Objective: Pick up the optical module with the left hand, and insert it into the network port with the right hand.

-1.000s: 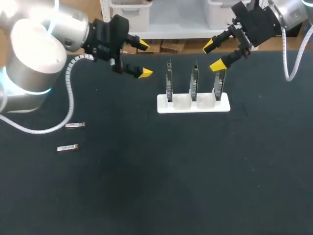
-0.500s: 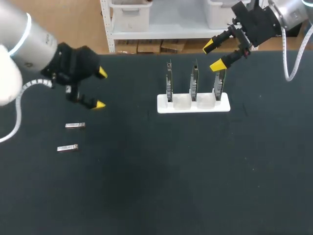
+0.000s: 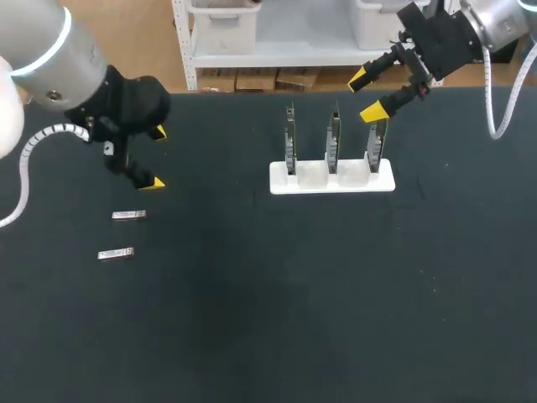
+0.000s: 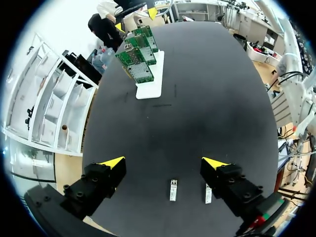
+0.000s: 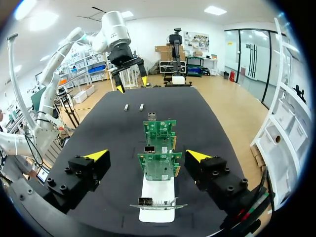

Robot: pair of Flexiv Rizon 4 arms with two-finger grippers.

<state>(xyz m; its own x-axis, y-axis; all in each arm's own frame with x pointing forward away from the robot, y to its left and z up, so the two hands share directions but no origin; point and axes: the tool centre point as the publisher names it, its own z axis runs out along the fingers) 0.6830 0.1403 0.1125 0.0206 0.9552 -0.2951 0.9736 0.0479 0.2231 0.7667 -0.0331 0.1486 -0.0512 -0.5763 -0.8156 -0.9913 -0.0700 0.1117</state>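
Yellow-tipped left gripper [image 3: 157,157] spread wide, empty, near optical module [image 3: 128,216]; right gripper [image 3: 364,95] likewise spread, empty.

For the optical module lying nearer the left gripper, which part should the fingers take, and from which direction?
Probably its two long sides, around mid-length, coming straight down from above. The module is a slim bar lying flat on the table, so only its sides are free. The second module lies apart from it, leaving room for a finger. The open left gripper hangs close by.
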